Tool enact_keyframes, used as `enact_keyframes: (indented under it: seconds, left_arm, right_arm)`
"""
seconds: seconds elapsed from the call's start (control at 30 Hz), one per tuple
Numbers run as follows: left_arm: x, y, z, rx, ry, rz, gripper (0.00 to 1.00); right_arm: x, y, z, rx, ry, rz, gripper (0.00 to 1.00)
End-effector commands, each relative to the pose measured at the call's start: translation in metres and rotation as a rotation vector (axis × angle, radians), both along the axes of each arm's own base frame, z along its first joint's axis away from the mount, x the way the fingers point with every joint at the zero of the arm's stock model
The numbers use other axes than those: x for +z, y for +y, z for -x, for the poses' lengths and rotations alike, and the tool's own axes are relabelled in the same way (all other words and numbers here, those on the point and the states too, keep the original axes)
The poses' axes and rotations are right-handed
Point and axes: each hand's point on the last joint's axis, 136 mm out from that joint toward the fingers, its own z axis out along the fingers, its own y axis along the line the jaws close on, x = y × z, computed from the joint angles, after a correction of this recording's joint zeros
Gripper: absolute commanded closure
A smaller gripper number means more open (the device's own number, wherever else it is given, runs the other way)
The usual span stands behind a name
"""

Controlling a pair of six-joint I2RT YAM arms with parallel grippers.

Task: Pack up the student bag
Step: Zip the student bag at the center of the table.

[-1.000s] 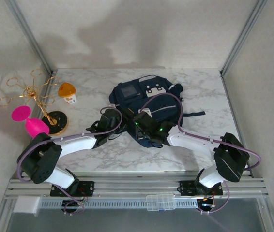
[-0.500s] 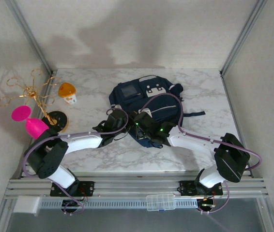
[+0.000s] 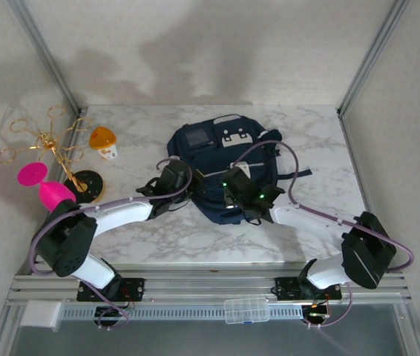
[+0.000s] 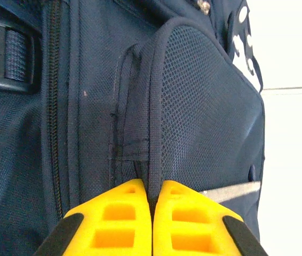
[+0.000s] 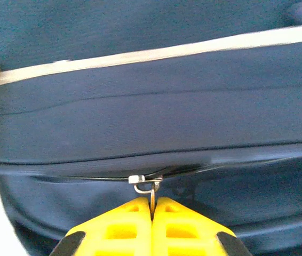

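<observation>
The student bag (image 3: pixel 195 157), navy blue with a grey-white stripe, lies flat in the middle of the marble table (image 3: pixel 143 159). At the bag's near left side, my left gripper (image 3: pixel 189 187) is shut on the bound edge of the mesh side pocket (image 4: pixel 204 106). In the left wrist view the yellow fingers (image 4: pixel 113 224) pinch that binding (image 4: pixel 155 133) between them. My right gripper (image 3: pixel 225 194) is at the bag's near edge, shut on the metal zipper pull (image 5: pixel 152 191). The zipper line (image 5: pixel 87 178) runs sideways under the stripe (image 5: pixel 140 55).
A gold wire stand (image 3: pixel 47 144) with a round base stands at the table's left edge. A pink object (image 3: pixel 47 189) lies beside it and an orange-lidded cup (image 3: pixel 104 141) behind it. Metal frame posts (image 3: pixel 369 59) rise at both back corners. A clear plastic box (image 3: pixel 245 309) sits on the front rail.
My left gripper has closed on the pocket edge. My right arm has swung right, still holding the zipper pull.
</observation>
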Motion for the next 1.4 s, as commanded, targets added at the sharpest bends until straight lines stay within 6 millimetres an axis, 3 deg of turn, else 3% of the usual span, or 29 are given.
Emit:
enact_keyframes:
  seconds: [0.0, 0.07, 0.2, 0.3, 0.4, 0.5, 0.63, 0.77, 0.87, 1.03, 1.1, 1.37]
  left_arm:
    - [-0.007, 0.076, -0.011, 0.104, 0.012, -0.199, 1.0]
    - [0.005, 0.087, -0.02, 0.084, -0.01, -0.222, 1.0]
    - [0.025, 0.082, -0.029, 0.007, -0.041, -0.206, 1.0]
    - [0.04, 0.071, -0.02, -0.022, -0.084, -0.109, 0.74]
    - [0.051, 0.063, 0.0, 0.021, -0.112, 0.045, 0.59]
    - [0.054, 0.041, 0.023, 0.055, -0.118, 0.167, 0.44]
    - [0.048, 0.02, 0.028, 0.051, -0.077, 0.229, 0.43]
    - [0.042, 0.013, 0.019, 0.102, -0.068, 0.236, 0.48]
    - [0.032, 0.009, 0.011, 0.116, -0.04, 0.22, 0.6]
    - [0.012, 0.032, 0.01, 0.207, -0.009, 0.088, 0.84]
    - [0.005, 0.047, 0.009, 0.242, 0.004, 0.029, 1.0]
    - [-0.011, 0.112, 0.003, 0.303, 0.045, -0.182, 1.0]
  right_arm:
    - [0.001, -0.033, -0.004, -0.059, -0.024, 0.102, 1.0]
    - [0.006, -0.022, -0.008, -0.033, -0.033, 0.081, 1.0]
    - [0.015, 0.042, 0.0, 0.133, -0.062, 0.014, 1.0]
    - [0.015, 0.063, 0.001, 0.146, -0.036, -0.03, 1.0]
    - [0.016, 0.076, 0.006, 0.194, -0.033, -0.117, 1.0]
    - [0.009, 0.07, 0.005, 0.171, -0.019, -0.074, 1.0]
    - [0.007, 0.065, 0.007, 0.176, -0.029, -0.066, 1.0]
    - [0.003, 0.063, 0.009, 0.173, -0.018, -0.067, 1.0]
    - [0.001, 0.06, 0.008, 0.163, -0.025, -0.058, 1.0]
    - [-0.002, 0.035, -0.002, 0.057, -0.037, 0.008, 1.0]
    - [-0.005, 0.017, -0.007, -0.002, -0.032, 0.034, 1.0]
    - [-0.013, -0.053, -0.016, -0.159, -0.016, 0.121, 1.0]
